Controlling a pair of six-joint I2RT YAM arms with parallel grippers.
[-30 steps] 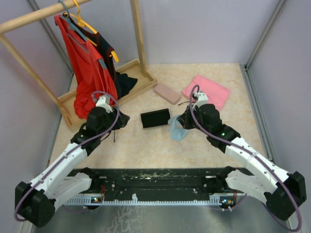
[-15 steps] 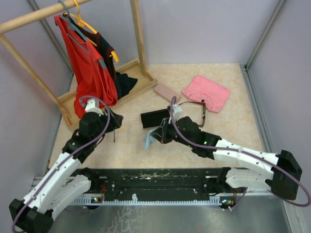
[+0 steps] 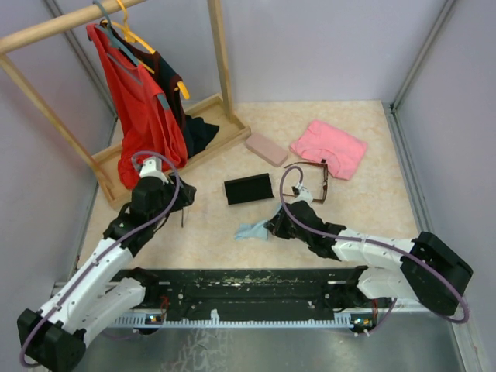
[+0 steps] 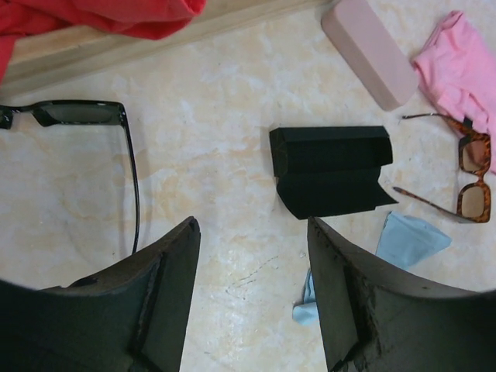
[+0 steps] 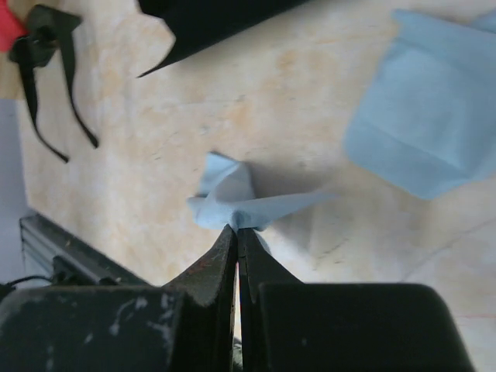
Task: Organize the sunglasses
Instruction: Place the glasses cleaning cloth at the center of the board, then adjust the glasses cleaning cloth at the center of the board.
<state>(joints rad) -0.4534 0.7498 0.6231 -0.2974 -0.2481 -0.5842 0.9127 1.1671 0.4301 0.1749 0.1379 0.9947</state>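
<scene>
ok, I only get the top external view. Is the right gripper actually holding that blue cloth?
Observer: Yes. The right wrist view shows the right gripper shut on a bunched bit of the cloth.
Operator: And the other one?
Observer: In its own wrist view the left gripper is open and holds nothing.
Operator: Black glasses, folded or not?
Observer: Unfolded. The black glasses lie on the table at the left of the left wrist view, and no gripper touches them.
</scene>
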